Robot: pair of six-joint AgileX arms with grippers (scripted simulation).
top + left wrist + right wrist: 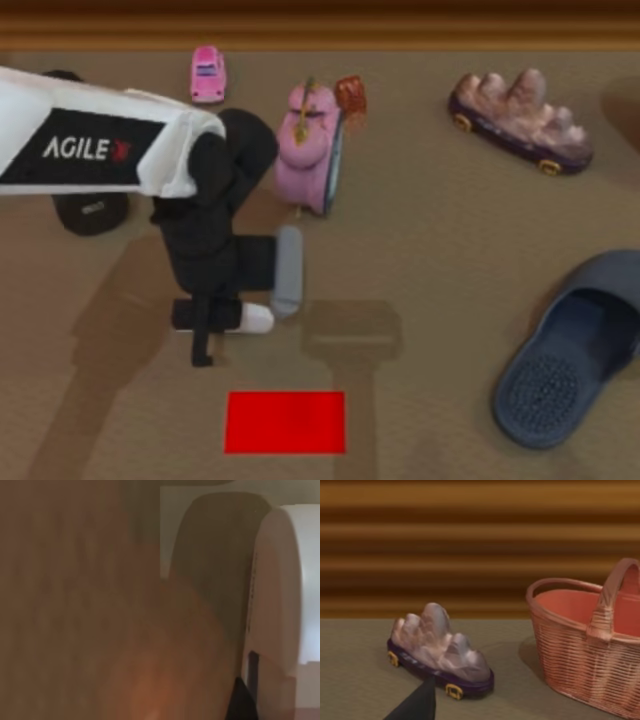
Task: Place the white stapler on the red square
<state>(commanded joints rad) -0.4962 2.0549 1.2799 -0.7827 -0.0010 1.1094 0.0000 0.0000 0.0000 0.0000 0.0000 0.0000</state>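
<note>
The flat bright red square (285,422) lies at the near edge of the desk, with nothing on it. Just beyond it and a little left, the left gripper (205,318) has its jaws closed across the small white stapler (252,318), whose rounded end sticks out to the right. I would carry it near and slightly right, then lower it level before releasing. The right arm is out of the top view.

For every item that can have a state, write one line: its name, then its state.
White stapler: lying flat on the table, under the left tool, short of the red patch.
Flat red square patch: bare, nothing on it.
Dark blue rubber slipper: sole down, opening up.
Woven orange basket: upright, handle raised.
Small pink toy car: on its wheels.
</note>
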